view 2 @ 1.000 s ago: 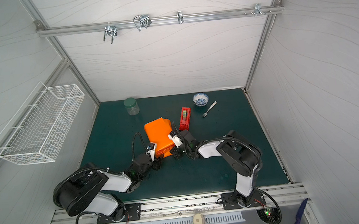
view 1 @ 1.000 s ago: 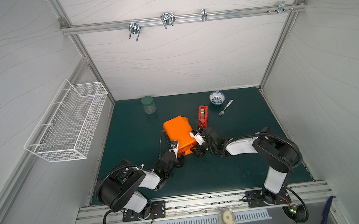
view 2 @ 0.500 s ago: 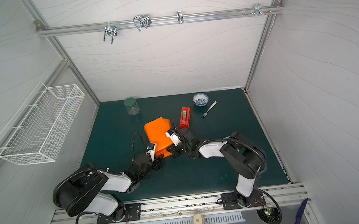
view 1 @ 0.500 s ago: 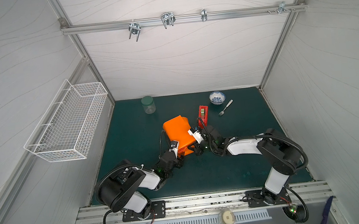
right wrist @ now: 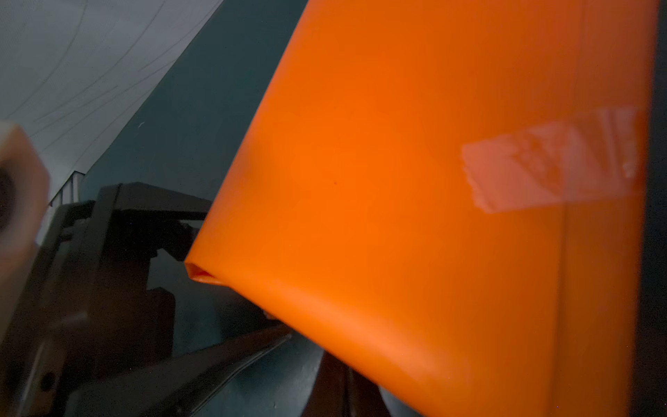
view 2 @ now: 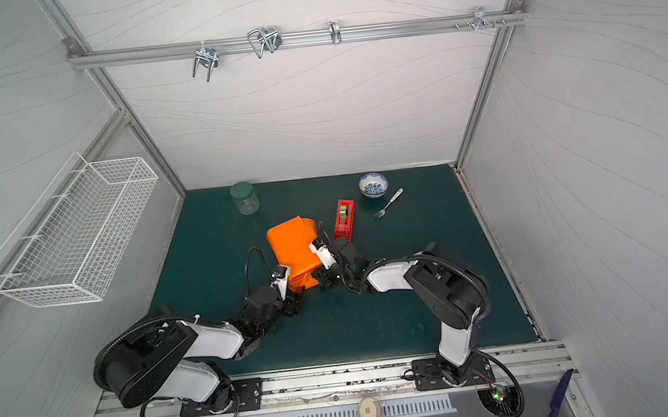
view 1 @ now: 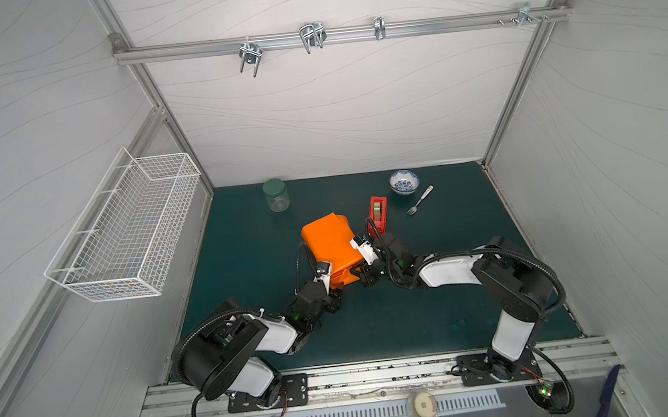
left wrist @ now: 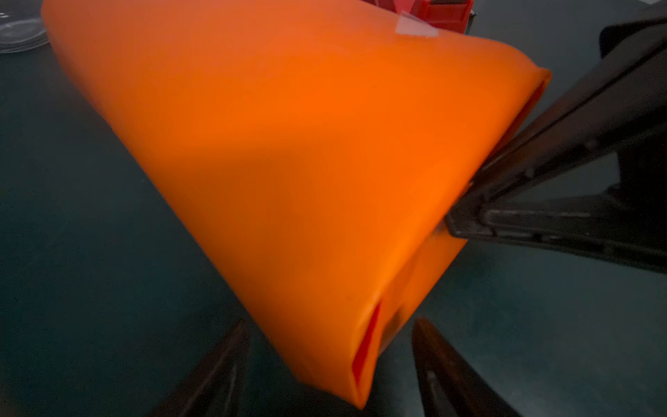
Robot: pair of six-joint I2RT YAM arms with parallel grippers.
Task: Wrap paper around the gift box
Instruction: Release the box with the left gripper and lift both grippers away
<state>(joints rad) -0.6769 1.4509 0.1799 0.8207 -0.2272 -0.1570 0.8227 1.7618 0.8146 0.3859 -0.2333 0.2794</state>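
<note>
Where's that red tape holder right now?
In both top views the tape holder stands mid-mat, just right of the orange paper, with the small bowl beyond it to the right.

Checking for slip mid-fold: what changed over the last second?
The right gripper, shut, seems to have edged slightly away from its base along the side of the paper, toward the tape dispenser. Nothing visibly grabbed or released. The left gripper, open around the paper's near end, the jar, bowl and fork stayed put.

Green-lidded jar (view 1: 276, 196), patterned bowl (view 1: 404, 182), fork (view 1: 420, 200) beside it, red tape dispenser (view 1: 378, 212), white wire basket (view 1: 126, 233) on wall
</note>
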